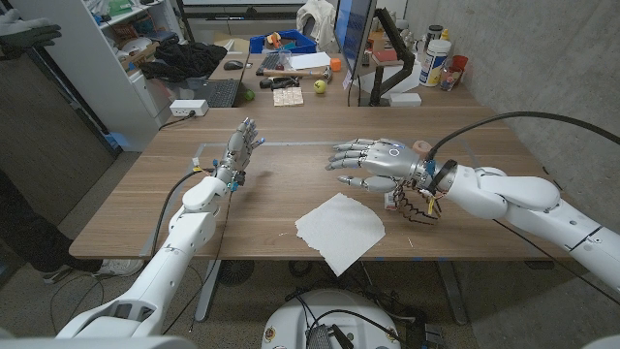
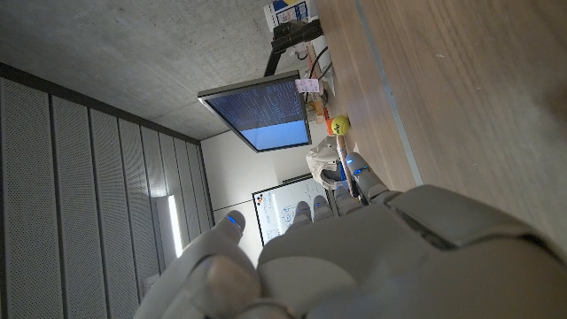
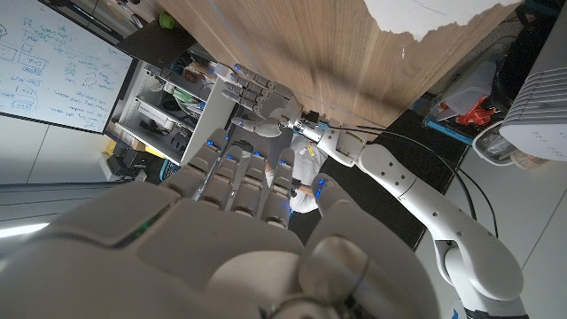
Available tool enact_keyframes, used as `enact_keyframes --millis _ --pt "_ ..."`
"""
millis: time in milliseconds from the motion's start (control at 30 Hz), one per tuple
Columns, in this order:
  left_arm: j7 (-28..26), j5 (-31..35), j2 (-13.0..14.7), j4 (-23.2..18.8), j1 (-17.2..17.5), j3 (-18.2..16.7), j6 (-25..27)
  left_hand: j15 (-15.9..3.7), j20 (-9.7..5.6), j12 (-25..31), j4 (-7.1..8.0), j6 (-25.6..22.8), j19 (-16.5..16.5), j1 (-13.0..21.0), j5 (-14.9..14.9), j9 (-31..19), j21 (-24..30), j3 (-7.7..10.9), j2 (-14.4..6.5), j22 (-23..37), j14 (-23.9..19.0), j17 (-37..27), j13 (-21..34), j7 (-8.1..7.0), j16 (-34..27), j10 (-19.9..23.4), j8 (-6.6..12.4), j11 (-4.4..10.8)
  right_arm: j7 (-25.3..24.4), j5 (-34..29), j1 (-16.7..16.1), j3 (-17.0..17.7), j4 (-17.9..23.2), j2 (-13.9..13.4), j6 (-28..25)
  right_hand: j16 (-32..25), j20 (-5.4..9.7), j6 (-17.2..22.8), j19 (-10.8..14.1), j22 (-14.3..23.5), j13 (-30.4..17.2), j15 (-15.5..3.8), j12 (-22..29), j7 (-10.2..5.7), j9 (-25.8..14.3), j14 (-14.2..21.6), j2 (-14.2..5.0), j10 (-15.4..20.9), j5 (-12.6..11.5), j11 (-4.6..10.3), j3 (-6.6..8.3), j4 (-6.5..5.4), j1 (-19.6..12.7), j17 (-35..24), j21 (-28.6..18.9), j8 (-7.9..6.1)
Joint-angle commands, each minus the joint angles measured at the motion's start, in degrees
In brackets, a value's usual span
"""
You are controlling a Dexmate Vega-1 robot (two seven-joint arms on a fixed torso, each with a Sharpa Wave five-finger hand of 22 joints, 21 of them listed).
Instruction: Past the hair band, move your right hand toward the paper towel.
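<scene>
Head view: right hand (image 1: 376, 160) spread, empty, hovering over counter (image 1: 136, 199). Paper towel (image 1: 340, 231) lies at its 7 o'clock, near. Hair band not discernible. Approach step; next, sweep down toward towel.
</scene>
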State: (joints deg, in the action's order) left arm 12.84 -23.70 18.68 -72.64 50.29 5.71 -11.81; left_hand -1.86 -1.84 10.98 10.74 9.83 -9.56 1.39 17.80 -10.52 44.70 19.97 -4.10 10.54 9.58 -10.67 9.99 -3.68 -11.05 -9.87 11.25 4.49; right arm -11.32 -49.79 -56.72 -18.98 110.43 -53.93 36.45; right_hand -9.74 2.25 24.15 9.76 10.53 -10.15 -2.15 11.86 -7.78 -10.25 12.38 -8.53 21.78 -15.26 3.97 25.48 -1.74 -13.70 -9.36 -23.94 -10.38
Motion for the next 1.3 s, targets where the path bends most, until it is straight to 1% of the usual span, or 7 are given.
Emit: enact_keyframes --millis 33,500,1300 --pt "0.5 0.0 -0.2 1.2 -0.6 0.1 -0.3 -0.33 0.02 0.2 -0.06 1.6 -8.5 -0.2 0.3 -0.2 -0.1 -0.20 -5.5 0.1 6.0 -0.1 0.3 -0.45 -0.3 -3.7 -0.21 0.25 0.6 -0.5 1.3 -1.7 -0.6 -0.2 0.5 -0.2 5.37 0.3 0.0 0.2 -0.1 -4.67 0.1 0.13 -0.2 0.0 0.34 0.6 0.2 -0.17 0.47 0.29 -0.6 -0.1 0.1 -0.33" --pt "0.7 -0.1 -0.2 1.7 -0.7 0.0 -0.2 -0.43 -0.03 0.3 -0.07 1.6 -8.4 -0.2 0.3 -0.2 -0.3 -0.24 -5.5 0.1 6.0 -0.1 0.3 -0.40 -0.3 -3.7 -0.22 0.17 1.4 -1.9 1.5 -3.0 -0.4 -0.5 -1.1 -0.3 5.47 1.0 0.3 0.2 -0.1 -4.87 0.2 0.12 -0.2 0.5 0.45 1.2 0.3 -0.19 0.91 0.91 -1.1 -0.1 0.2 -0.54" --pt "1.2 -0.1 -0.2 2.3 -0.7 -0.3 -0.4 -0.49 0.00 0.3 -0.04 1.6 -8.4 -0.2 0.3 -0.2 -0.5 -0.31 -5.5 0.1 6.0 -0.1 0.3 -0.45 -0.2 -3.6 -0.24 0.30 3.4 -1.6 3.5 -6.3 -1.3 -0.5 -0.2 -0.3 5.51 1.4 0.5 0.2 -0.1 -4.88 0.2 0.24 -0.1 0.6 0.94 1.5 0.5 -0.16 1.21 1.65 -1.5 -0.1 0.4 -0.57"
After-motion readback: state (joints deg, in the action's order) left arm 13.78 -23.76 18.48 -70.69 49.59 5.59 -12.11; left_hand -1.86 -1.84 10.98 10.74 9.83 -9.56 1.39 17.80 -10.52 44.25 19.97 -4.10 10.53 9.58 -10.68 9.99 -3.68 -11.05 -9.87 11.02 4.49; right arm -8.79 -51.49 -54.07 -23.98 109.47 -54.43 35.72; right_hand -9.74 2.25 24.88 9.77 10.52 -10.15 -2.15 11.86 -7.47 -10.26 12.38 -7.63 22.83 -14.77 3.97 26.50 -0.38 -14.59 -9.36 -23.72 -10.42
